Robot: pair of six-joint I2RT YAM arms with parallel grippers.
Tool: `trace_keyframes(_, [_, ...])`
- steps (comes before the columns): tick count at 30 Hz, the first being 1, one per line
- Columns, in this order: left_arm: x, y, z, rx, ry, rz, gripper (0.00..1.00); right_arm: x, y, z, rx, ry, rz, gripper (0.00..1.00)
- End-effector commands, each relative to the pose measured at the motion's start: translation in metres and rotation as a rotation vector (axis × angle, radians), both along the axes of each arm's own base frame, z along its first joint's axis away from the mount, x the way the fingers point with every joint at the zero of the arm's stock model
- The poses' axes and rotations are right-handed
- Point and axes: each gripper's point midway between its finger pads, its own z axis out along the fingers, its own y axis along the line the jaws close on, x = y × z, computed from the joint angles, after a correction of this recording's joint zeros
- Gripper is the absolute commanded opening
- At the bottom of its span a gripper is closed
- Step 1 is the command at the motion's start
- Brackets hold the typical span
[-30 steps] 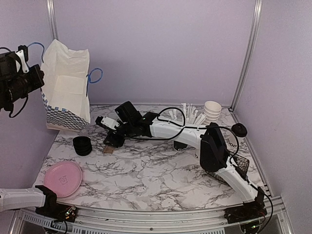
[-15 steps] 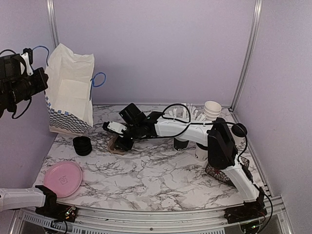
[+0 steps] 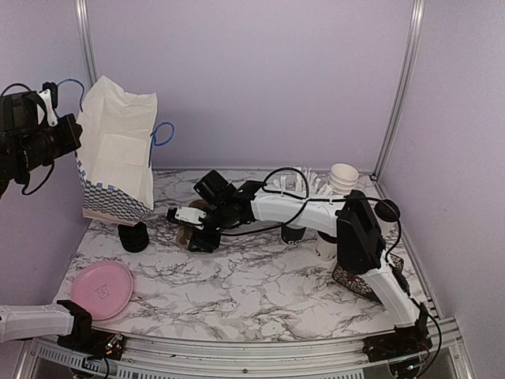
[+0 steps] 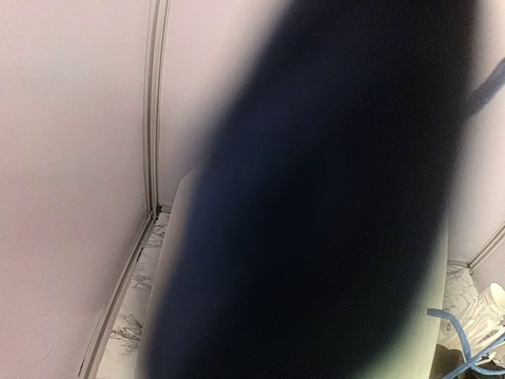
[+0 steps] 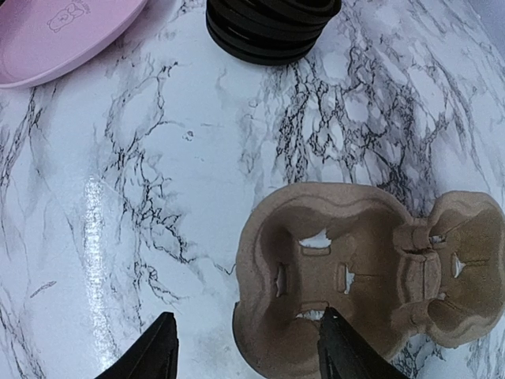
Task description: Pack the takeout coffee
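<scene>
While the right arm stretches across the marbled table (image 3: 260,292), its right gripper (image 3: 196,230) hangs with jaws parted over the brown moulded-pulp cup carrier (image 3: 186,234). The wrist view shows the carrier (image 5: 371,272) lying flat on the marble with its cup wells facing up. One black fingertip (image 5: 335,335) overlaps the carrier's near rim and the other is over bare tabletop. A low stack of black rings (image 3: 133,235) sits just left of the carrier, and a pink plate (image 3: 101,289) lies nearer the front edge.

A white cup (image 3: 322,249), partly hidden by the right arm, stands at the right, well apart from the carrier. Near it is a small black cup of white straws (image 3: 295,207), with a stack of white paper cups (image 3: 344,178) in the far corner.

At the upper left, the left gripper (image 3: 57,133) is against a white paper bag (image 3: 118,162) with blue handles. The bag is tilted with its mouth open. A dark blur fills the left wrist view, but that gripper is clamped.
</scene>
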Motion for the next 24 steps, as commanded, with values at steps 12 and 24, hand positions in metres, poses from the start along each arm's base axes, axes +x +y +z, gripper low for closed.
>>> trace_keyframes(12, [0.001, -0.016, 0.012, -0.056, -0.052, -0.088, 0.0, 0.004, 0.007, -0.03, -0.067, -0.019, 0.045, 0.59])
trace_keyframes(24, [0.002, -0.039, 0.017, -0.086, -0.047, -0.208, 0.0, -0.065, -0.056, -0.045, -0.227, 0.167, 0.18, 0.54])
